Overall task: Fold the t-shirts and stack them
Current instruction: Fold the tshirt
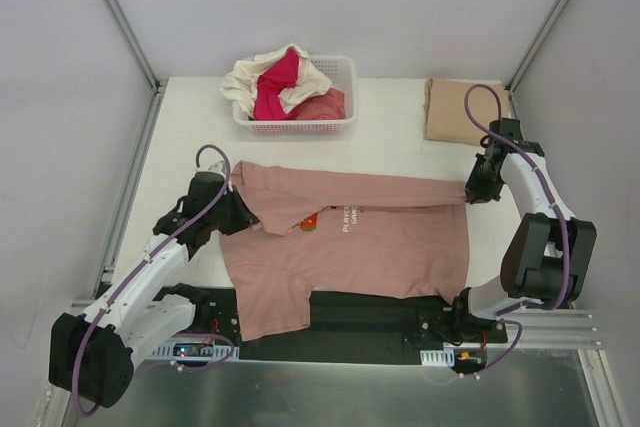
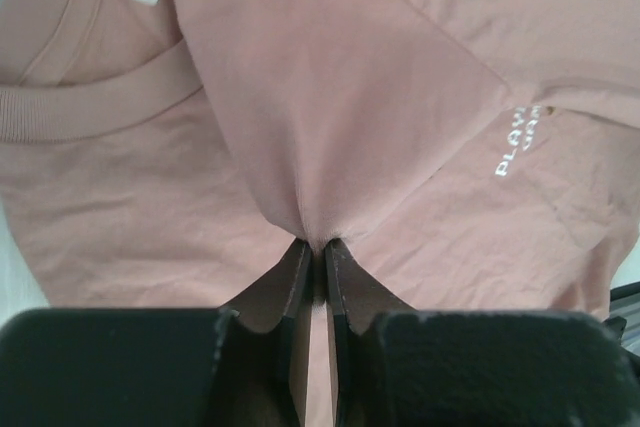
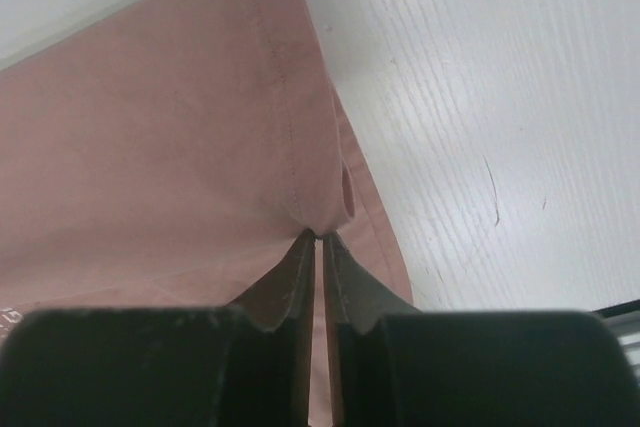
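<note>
Left gripper [image 2: 318, 244] pinches a fold of the dusty-pink t-shirt [image 1: 380, 242] near its collar; right gripper [image 3: 319, 237] pinches the same shirt's hem edge. The shirt lies partly folded on the tabletop [image 1: 190, 117], on the arms' side of the white basket [image 1: 345, 125]. Cream, magenta and coral tees [image 1: 280, 87] sit heaped in that basket; tan tee [image 1: 452, 112] lies folded to its right.

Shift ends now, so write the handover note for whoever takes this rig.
Left gripper: shut on the pink t-shirt, at a folded-over edge.
Right gripper: shut on the same shirt's hem edge.
Pink t-shirt lies on the table, far part folded over; fold unfinished.
Done: tan t-shirt folded, far right corner.
Left: cream t-shirt, magenta t-shirt and coral t-shirt, crumpled in the basket, to fold and stack.
</note>
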Controlling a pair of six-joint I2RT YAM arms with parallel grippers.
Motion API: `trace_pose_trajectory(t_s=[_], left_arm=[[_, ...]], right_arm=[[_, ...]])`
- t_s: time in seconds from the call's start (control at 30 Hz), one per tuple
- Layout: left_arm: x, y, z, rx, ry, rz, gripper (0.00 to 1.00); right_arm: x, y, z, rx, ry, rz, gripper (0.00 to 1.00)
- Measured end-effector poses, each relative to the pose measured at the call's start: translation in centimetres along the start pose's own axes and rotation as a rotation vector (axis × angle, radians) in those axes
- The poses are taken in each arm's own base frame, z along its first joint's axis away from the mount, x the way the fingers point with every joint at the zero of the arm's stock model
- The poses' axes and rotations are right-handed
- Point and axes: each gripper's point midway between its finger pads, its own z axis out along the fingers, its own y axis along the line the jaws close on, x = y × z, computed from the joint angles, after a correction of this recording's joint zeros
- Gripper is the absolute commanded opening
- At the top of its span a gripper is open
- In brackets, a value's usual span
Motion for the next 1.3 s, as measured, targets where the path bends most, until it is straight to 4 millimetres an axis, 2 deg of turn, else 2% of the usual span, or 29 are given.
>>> trace_pose_trajectory(t_s=[0.07, 0.1, 0.17, 0.2, 0.23, 0.3, 0.43, 0.57, 0.67, 0.77, 0.83, 0.87, 1.0, 1.07, 1.1, 1.17, 1.3], left_arm=[[1.0, 0.7, 0.1, -0.023, 0.029, -0.021, 0.11], [1.4, 1.1, 0.2, -0.034, 0.041, -0.028, 0.21], [2.3, 1.8, 0.2, -0.062, 0.071, -0.049, 0.35], [2.7, 2.2, 0.2, -0.080, 0.086, -0.060, 0.77], [3.0, 2.5, 0.2, -0.096, 0.098, -0.069, 0.97], [3.5, 2.8, 0.0, -0.113, 0.116, -0.082, 0.99], [3.4, 2.6, -0.6, -0.118, 0.118, -0.089, 0.99], [0.6, 0.7, -1.6, -0.082, 0.042, -0.070, 0.99], [-1.4, -0.7, -1.8, -0.066, 0.004, -0.057, 0.99], [-3.2, -1.7, -0.5, -0.069, 0.000, -0.043, 0.99], [-3.6, -1.8, 0.9, -0.080, 0.016, -0.041, 0.99], [-3.6, -1.7, 1.8, -0.091, 0.035, -0.042, 0.99], [-2.8, -1.2, 4.7, -0.114, 0.111, -0.054, 0.99], [-2.5, -0.9, 5.8, -0.121, 0.137, -0.059, 0.99], [-2.4, -0.7, 6.3, -0.125, 0.144, -0.061, 0.99], [-2.3, -0.5, 7.2, -0.134, 0.160, -0.066, 0.99], [-2.1, 0.0, 8.6, -0.136, 0.187, -0.082, 0.99]], right_arm=[[0.3, -0.2, 0.2, 0.013, 0.013, -0.003, 0.16], [0.3, -0.3, 0.3, 0.019, 0.017, -0.004, 0.26], [0.5, -0.5, 0.5, 0.037, 0.026, -0.006, 0.40], [0.6, -0.6, 0.7, 0.045, 0.032, -0.008, 0.70], [0.7, -0.7, 0.8, 0.057, 0.037, -0.008, 0.80], [1.0, -1.1, 1.0, 0.085, 0.045, -0.006, 0.97], [1.8, -1.3, 1.0, 0.116, 0.049, -0.022, 0.97], [2.1, 0.7, -0.9, 0.056, -0.015, -0.079, 0.97], [2.0, 3.4, -3.1, -0.056, -0.088, -0.125, 0.97], [3.3, 8.5, -4.7, -0.240, -0.127, -0.225, 0.97], [6.0, 13.5, -5.5, -0.406, -0.115, -0.327, 0.99], [7.9, 16.1, -6.0, -0.489, -0.090, -0.382, 0.97], [15.2, 24.3, -7.0, -0.686, 0.022, -0.571, 0.69], [18.5, 27.7, -6.9, -0.732, 0.086, -0.640, 0.60], [19.8, 29.0, -6.6, -0.741, 0.112, -0.658, 0.54], [22.0, 31.3, -5.8, -0.754, 0.160, -0.676, 0.49], [24.1, 33.2, -4.3, -0.735, 0.218, -0.666, 0.40]])
